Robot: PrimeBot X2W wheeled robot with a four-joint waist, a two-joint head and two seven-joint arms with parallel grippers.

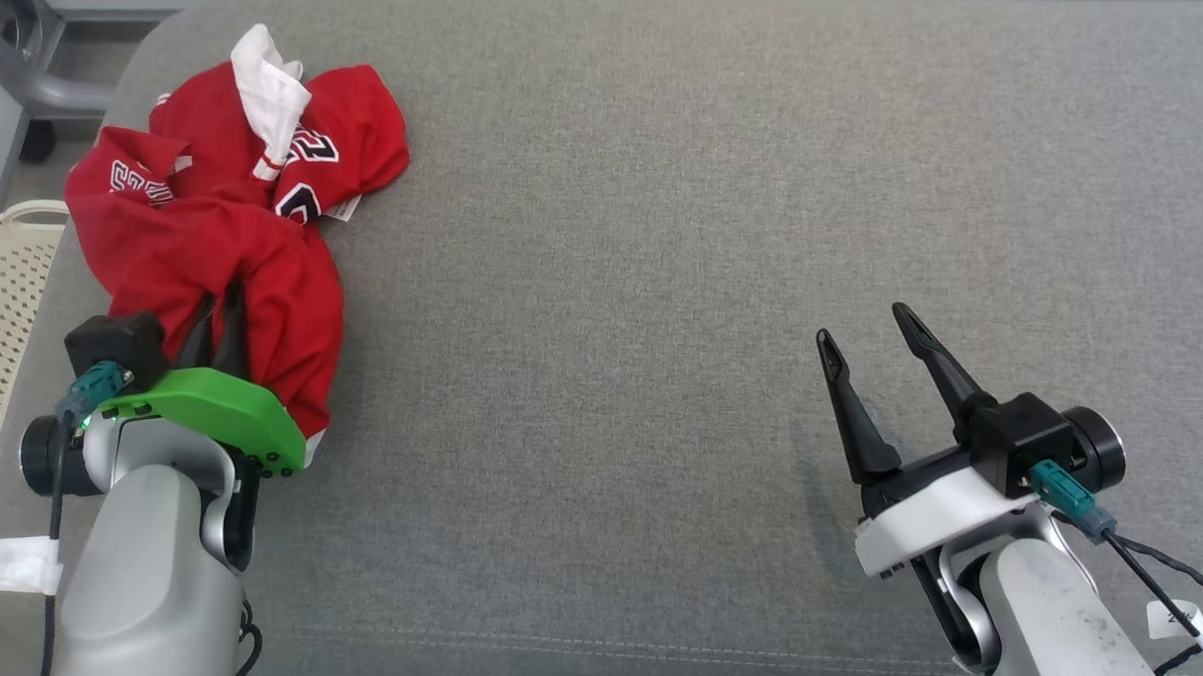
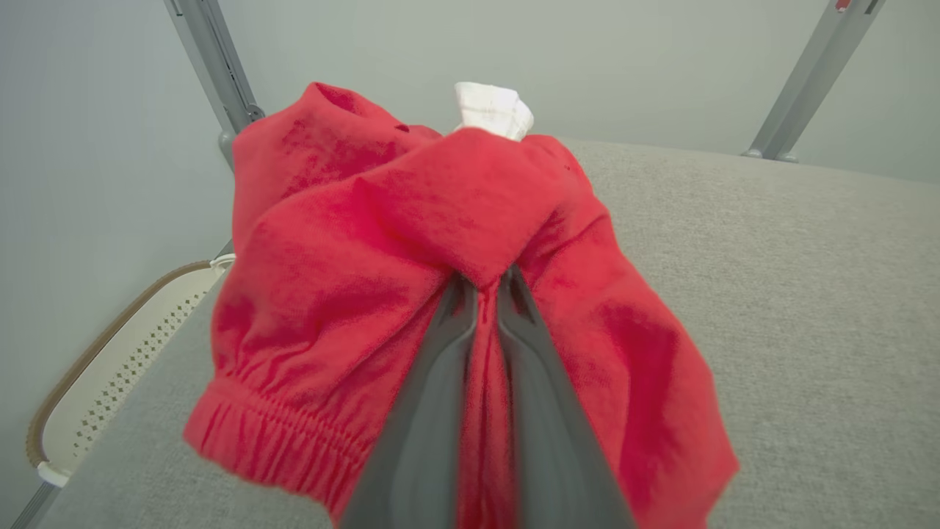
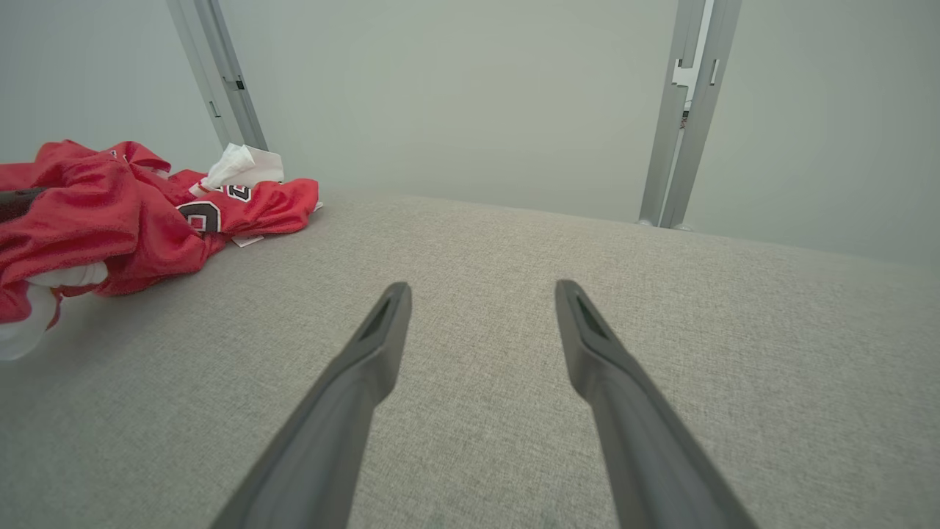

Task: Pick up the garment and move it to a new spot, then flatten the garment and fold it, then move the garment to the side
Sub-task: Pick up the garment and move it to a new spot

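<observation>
Head view is showing the right gripper (image 1: 861, 325) hovering at 4 o'clock over the grey padded surface (image 1: 658, 226), its fingers spreading wide and grasping nothing. At 8 o'clock the left gripper (image 1: 216, 326) is pinching the near fold of the red garment (image 1: 258, 250), its fingers clenching on the cloth. Left wrist view is showing those fingers (image 2: 440, 382) squeezing a red pleat between them. The garment is lying crumpled toward 10 o'clock, its white part (image 1: 268, 89) sticking up at the far end. A cream perforated basket (image 1: 0, 299) is sitting just beyond the surface's left edge at 9 o'clock
</observation>
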